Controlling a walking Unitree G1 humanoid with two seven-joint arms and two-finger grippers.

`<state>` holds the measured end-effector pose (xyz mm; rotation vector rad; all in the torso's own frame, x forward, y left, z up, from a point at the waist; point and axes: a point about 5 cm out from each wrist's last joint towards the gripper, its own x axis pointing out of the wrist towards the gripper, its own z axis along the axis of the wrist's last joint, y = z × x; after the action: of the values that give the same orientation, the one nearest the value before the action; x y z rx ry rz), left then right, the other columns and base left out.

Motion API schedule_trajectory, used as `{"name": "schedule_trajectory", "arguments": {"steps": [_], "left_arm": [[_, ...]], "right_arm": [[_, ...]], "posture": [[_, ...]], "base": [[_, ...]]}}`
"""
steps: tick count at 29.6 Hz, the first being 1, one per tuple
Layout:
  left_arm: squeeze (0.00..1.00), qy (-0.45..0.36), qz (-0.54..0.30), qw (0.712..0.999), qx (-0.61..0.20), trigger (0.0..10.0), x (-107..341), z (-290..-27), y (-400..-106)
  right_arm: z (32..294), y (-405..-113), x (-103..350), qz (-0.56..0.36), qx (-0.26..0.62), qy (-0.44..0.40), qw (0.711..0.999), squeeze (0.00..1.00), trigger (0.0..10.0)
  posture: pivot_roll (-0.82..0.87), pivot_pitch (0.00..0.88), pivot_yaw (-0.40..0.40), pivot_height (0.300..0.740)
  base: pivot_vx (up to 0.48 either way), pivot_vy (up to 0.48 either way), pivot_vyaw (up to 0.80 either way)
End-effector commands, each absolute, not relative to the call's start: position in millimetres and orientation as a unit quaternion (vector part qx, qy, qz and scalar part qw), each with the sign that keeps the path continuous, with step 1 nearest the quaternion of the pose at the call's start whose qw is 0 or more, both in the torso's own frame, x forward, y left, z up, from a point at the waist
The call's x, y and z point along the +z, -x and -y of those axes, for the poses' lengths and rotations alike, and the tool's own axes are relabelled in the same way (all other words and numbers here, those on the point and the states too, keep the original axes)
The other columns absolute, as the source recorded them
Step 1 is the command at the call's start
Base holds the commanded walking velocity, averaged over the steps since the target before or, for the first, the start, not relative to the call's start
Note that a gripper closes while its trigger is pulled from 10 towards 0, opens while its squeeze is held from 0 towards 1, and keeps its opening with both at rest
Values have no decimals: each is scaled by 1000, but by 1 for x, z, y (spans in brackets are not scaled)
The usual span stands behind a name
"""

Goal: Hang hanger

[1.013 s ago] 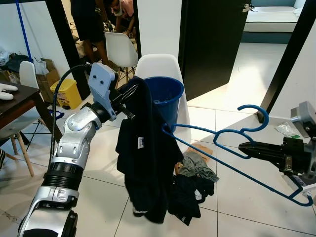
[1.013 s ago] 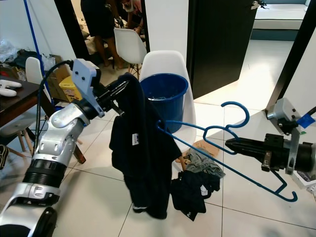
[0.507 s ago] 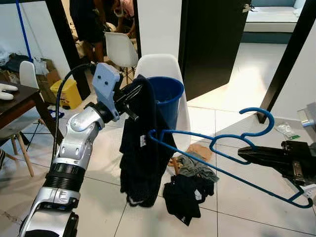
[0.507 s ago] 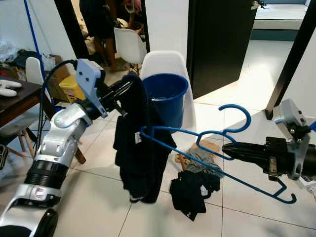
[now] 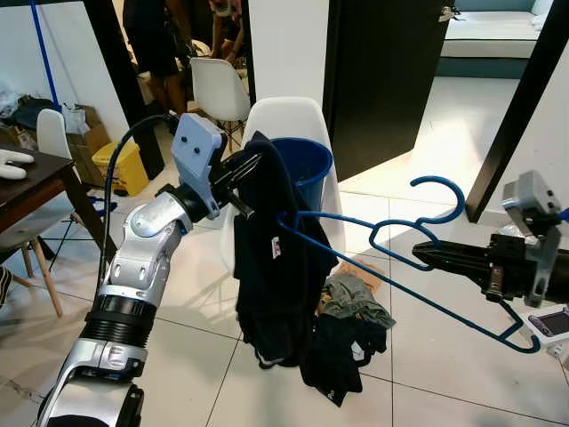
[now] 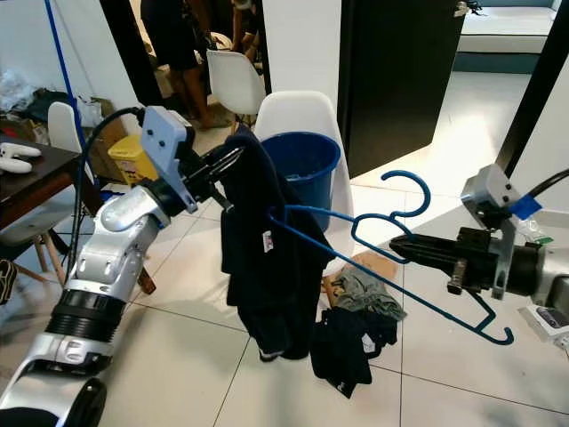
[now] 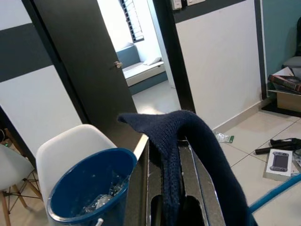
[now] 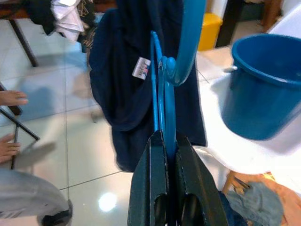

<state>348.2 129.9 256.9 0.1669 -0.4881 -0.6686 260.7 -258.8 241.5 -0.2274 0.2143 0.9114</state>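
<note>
Item: blue plastic hanger (image 5: pixel 418 267). We are clamping it between our right gripper (image 5: pixel 425 256) fingers, its far tip poking into the dark navy knitted garment (image 5: pixel 277 267) draped over our left gripper (image 5: pixel 242 172), fingers pinched on fabric.

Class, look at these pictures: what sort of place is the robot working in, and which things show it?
Probably a lived-in home: a tiled floor with clothes heaped on it, a white chair holding a blue bucket, and a dining table.
</note>
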Motion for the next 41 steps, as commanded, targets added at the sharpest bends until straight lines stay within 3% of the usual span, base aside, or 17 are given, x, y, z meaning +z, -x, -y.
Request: {"name": "schedule_trajectory", "arguments": {"steps": [1,6,13,18,21,25,33,41], "left_arm": [[0,-73,249,910,-323,10000,262,-130,-345],[0,-67,250,908,-330,10000,261,-123,-343],[0,-69,239,911,-328,10000,255,-118,-344],[0,-89,226,927,-284,10000,251,-126,-352],[0,-116,220,937,-244,10000,251,-138,-357],[0,-126,219,942,-221,10000,252,-147,-360],[0,-123,228,944,-205,10000,257,-155,-360],[0,-90,246,936,-237,10000,259,-130,-355]], "right_arm": [[256,-266,238,-115,422,110,893,0,10000],[255,-277,240,-119,383,109,910,0,10000],[245,-279,251,-75,399,66,912,0,10000],[234,-269,264,-17,456,2,890,0,10000],[228,-258,260,-25,495,9,869,0,10000],[227,-256,257,-32,504,9,863,0,10000],[229,-258,252,-54,490,12,870,0,10000],[230,-275,234,-113,423,40,898,0,10000]], "posture": [[-63,0,54,740],[-65,0,53,740],[-72,0,53,740],[-72,0,54,740],[-71,0,52,740],[-74,0,51,740],[-71,0,48,740],[-70,0,47,740]], "base": [[0,0,0],[0,0,0],[0,0,0],[0,0,0],[0,0,0],[0,0,0],[0,0,0],[0,0,0]]}}
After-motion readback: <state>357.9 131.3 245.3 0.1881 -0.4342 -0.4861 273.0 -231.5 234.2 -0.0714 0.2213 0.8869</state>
